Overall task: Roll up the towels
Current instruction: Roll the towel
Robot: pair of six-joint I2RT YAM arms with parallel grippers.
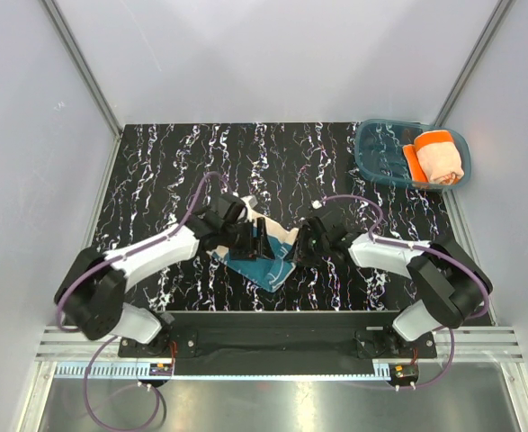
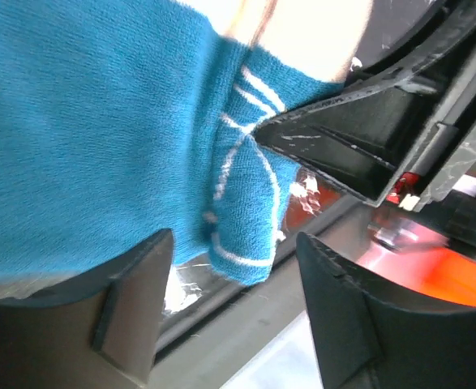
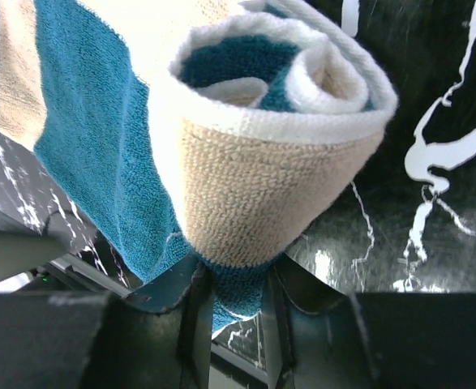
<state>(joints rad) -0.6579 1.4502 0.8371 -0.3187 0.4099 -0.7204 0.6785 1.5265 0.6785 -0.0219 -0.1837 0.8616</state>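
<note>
Presently listed: black white-veined marbled worktop (image 1: 156,162); translucent blue plastic tray (image 1: 376,148), far right corner, holding the rolled orange cloth towel (image 1: 439,157); dark teal cream-backed cloth towel (image 1: 264,265), centre, half rolled. Its rolled end sits pinched in the right claw (image 1: 302,246); the left claw (image 1: 251,239) stands spread, gripping nothing. For a good roll, wind it tight with edges aligned.

Overhead view down on the whole table (image 1: 156,162); wrist views (very close) both on the teal towel (image 2: 83,121)
</note>
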